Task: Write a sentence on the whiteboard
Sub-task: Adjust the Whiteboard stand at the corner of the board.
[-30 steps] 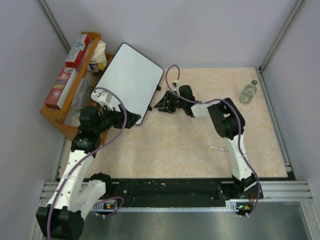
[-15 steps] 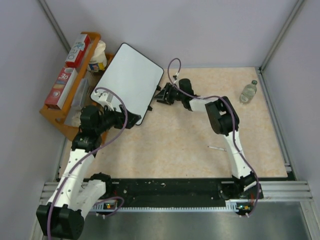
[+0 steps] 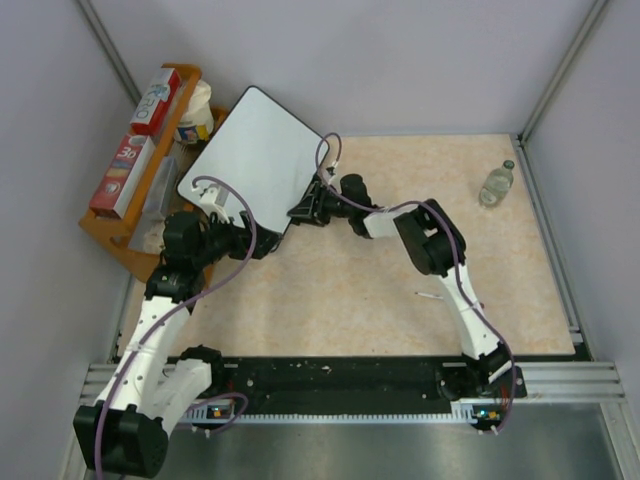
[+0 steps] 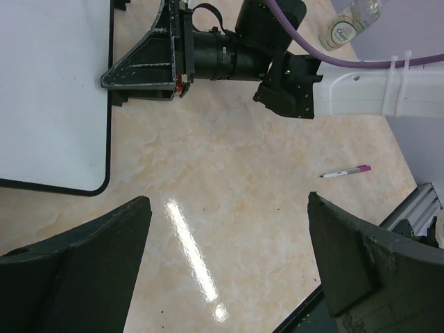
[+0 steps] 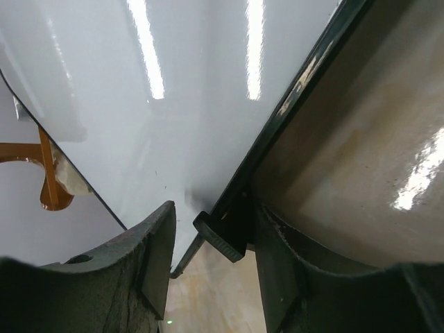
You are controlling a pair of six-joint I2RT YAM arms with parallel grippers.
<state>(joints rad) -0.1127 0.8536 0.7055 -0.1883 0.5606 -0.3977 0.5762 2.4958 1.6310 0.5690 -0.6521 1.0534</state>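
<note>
lying far-left with its long axis diagonal, the board (image 3: 250, 150) is straddled on its right edge by the narrowed right gripper (image 5: 214, 222); the left gripper (image 4: 227, 229) is spread wide nearby.

Beige marbled table (image 3: 380, 290); whiteboard (image 3: 250, 160) edge between the fingers of the right gripper (image 3: 298, 211); pen (image 3: 432, 296) well back toward its base; bottle (image 3: 496, 184) far to its right.

You have whiteboard (image 3: 250, 160) lying askew at far left of table (image 3: 380, 290), face plain white. Right gripper (image 3: 303, 209) meets its right edge, left gripper (image 3: 262, 242) at near corner. Wooden rack (image 3: 115, 240) just beside board; bottle (image 3: 497, 184) far right; pen (image 3: 435, 296) well apart.
</note>
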